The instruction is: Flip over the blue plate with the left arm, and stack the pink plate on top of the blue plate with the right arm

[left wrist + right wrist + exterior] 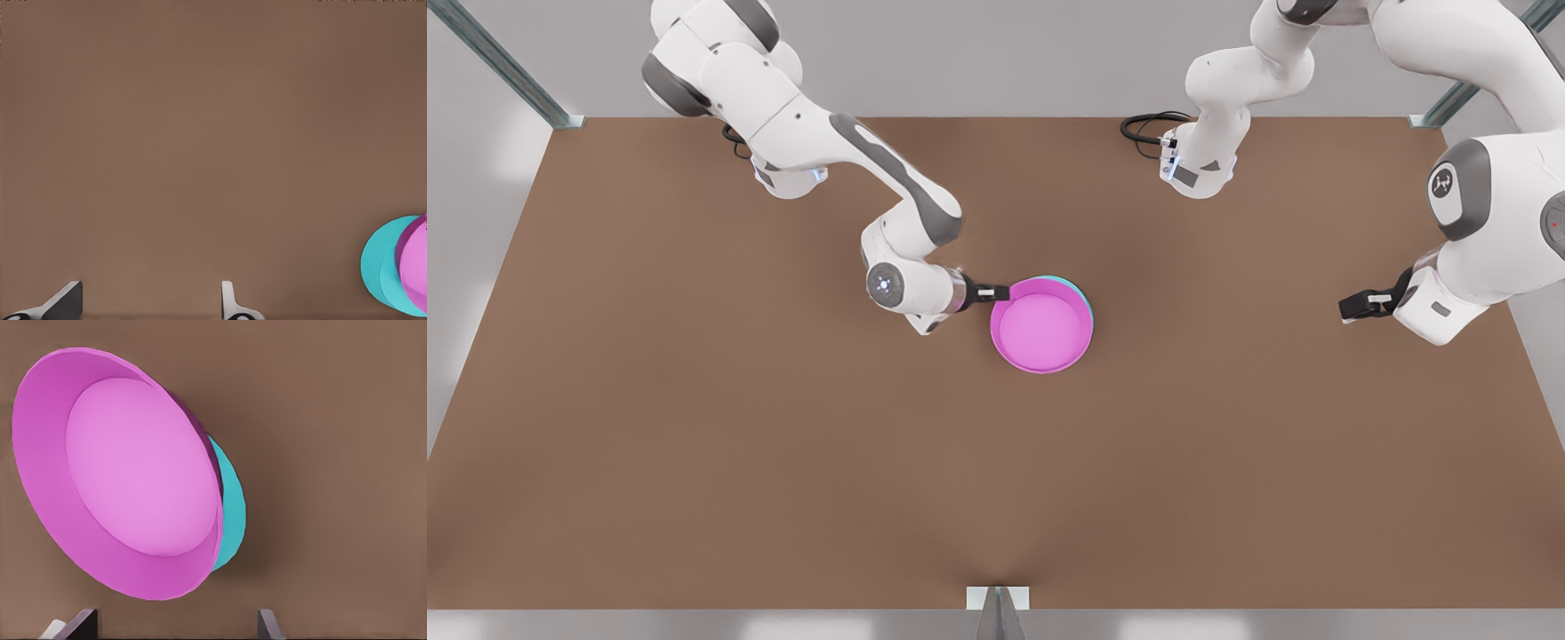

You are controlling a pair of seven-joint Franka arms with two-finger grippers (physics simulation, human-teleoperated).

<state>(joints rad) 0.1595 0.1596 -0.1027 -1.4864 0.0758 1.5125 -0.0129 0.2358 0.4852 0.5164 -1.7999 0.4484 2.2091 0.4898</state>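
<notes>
Brown tabletop (694, 444) mid-field: you are seeing the pink plate (1042, 329) sitting atop the blue plate (1083, 293), right gripper (1005, 292) spread open beside its rim, gripping nothing, left gripper (1344, 309) waiting well apart, also open and empty; judging stacking done, next retreating.

Blue plate (1079, 289) mostly covered by pink plate (1042, 326) sitting on it; only a thin cyan crescent shows along the far rim. Which way up the blue one lies — cannot tell.

Left wrist view: both plates (379, 263) (417, 260) cut off at the frame edge. Left gripper (152, 303) shows just two spread fingertips (65, 300), the rest cropped.

Right wrist view: right gripper (175, 623) likewise, tips (267, 623) only, set apart.

Front view: both arms' upper links run off the frame.
</notes>
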